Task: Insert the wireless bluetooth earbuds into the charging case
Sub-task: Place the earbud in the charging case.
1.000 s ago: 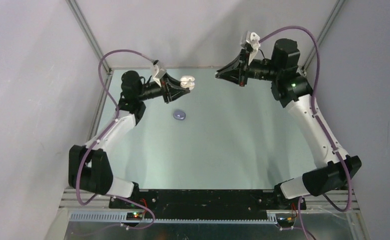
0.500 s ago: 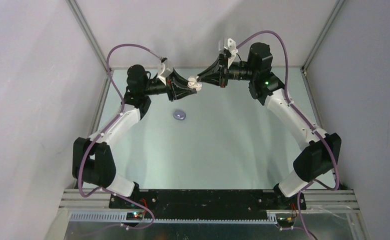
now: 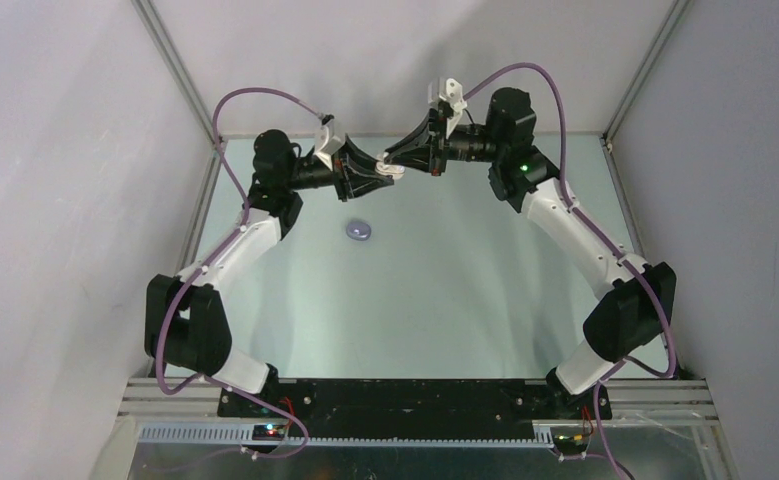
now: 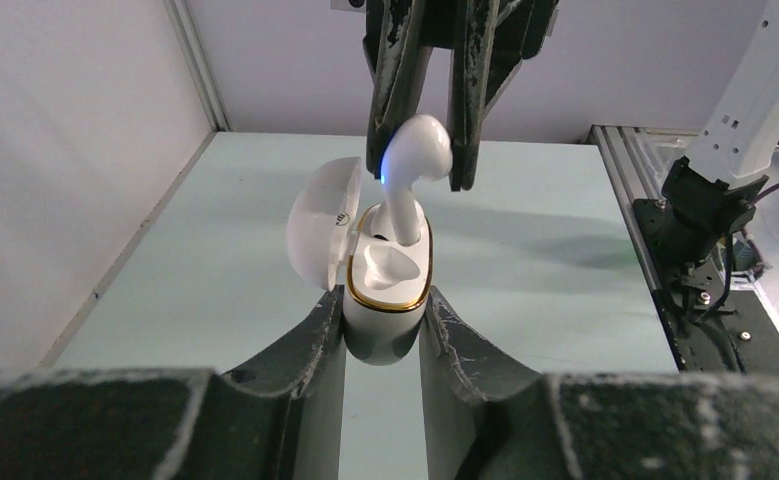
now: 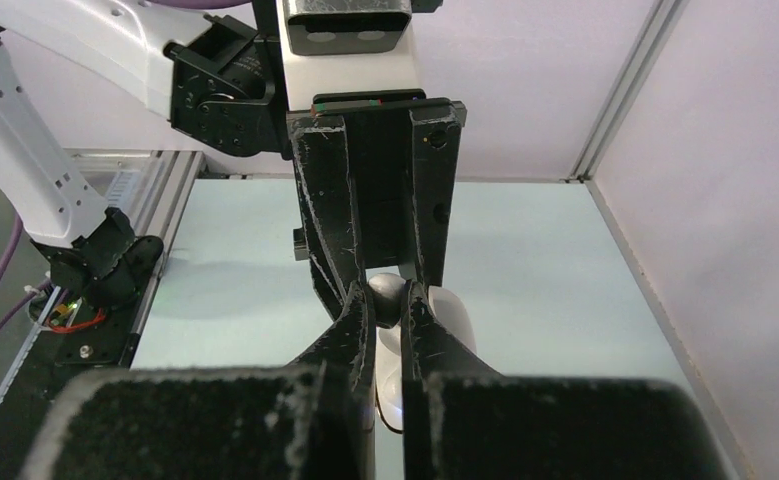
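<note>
White with a gold rim, the charging case (image 4: 387,290) sits clamped in the left end effector (image 4: 383,305), lid (image 4: 315,225) hinged open sideways. Just beyond, the right end effector (image 4: 420,165) pinches a white earbud (image 4: 417,148), its stem reaching into the case's farther well. Only the overhead camera shows a pale purple oval item (image 3: 359,230) lying on the desk (image 3: 465,280), apart from both.

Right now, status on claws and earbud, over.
Left claw shut on open charging case. Right claw shut on white earbud, stem tip in a slot, not seated. Small purple object lies apart; nothing blocking.
</note>
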Controlling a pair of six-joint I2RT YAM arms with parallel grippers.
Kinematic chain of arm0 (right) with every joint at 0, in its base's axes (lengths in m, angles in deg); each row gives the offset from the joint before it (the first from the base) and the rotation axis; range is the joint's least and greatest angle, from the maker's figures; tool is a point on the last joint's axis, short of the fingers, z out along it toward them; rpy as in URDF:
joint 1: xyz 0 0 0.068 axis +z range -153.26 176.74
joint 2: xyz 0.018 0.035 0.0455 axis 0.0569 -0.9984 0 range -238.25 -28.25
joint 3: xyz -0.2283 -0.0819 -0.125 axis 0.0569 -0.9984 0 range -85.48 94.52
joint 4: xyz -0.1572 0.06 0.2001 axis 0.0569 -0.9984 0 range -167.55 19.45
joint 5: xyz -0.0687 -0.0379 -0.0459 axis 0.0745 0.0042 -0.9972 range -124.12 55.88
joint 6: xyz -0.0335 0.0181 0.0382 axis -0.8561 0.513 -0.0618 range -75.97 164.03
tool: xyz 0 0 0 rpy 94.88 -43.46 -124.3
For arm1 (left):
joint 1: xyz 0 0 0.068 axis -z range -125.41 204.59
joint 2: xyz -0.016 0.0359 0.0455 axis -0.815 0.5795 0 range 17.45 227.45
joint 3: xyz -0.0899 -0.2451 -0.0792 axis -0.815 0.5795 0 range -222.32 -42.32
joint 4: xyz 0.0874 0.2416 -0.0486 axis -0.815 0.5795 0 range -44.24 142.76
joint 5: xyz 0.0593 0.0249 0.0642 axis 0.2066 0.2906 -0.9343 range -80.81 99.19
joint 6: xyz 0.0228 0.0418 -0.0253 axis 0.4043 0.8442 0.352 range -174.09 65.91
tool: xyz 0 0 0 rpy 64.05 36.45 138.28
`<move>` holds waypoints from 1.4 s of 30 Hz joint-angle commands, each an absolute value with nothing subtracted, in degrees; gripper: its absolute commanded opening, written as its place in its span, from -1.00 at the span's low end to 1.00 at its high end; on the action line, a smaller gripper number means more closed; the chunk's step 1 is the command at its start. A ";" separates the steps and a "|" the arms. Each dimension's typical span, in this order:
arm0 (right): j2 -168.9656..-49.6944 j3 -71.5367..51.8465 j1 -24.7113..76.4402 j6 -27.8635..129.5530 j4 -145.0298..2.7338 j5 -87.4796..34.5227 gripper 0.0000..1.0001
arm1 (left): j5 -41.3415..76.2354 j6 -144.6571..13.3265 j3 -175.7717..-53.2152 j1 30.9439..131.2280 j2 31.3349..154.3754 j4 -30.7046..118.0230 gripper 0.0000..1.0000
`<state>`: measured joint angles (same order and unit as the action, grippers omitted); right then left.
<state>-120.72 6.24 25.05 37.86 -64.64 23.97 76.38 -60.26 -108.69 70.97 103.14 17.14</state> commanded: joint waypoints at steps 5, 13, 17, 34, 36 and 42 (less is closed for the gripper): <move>-120.54 6.32 26.40 35.13 -64.00 18.60 -1.00 | 75.34 -62.41 -110.71 71.29 102.38 13.06 -1.00; -120.31 5.60 27.29 33.90 -64.73 16.70 -1.00 | 73.97 -64.87 -110.09 71.29 101.74 11.72 -1.00; -120.35 5.28 27.63 33.34 -65.26 16.25 -1.00 | 73.65 -65.19 -109.90 71.29 101.40 11.66 -1.00; -117.08 -1.06 28.92 31.37 -61.66 7.41 -0.89 | 70.35 -70.09 -109.56 71.20 101.98 8.67 -1.00; -117.14 -1.33 29.02 31.70 -61.34 7.11 -0.89 | 70.35 -70.19 -109.52 71.22 102.03 8.45 -1.00; -117.50 -0.96 29.31 32.71 -61.65 7.76 -0.50 | 71.27 -68.80 -108.87 71.28 101.74 8.70 -1.00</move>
<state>-118.14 -0.34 28.90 31.84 -60.64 9.08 71.16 -69.11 -108.65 70.97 103.20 13.73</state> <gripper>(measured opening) 0.185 0.316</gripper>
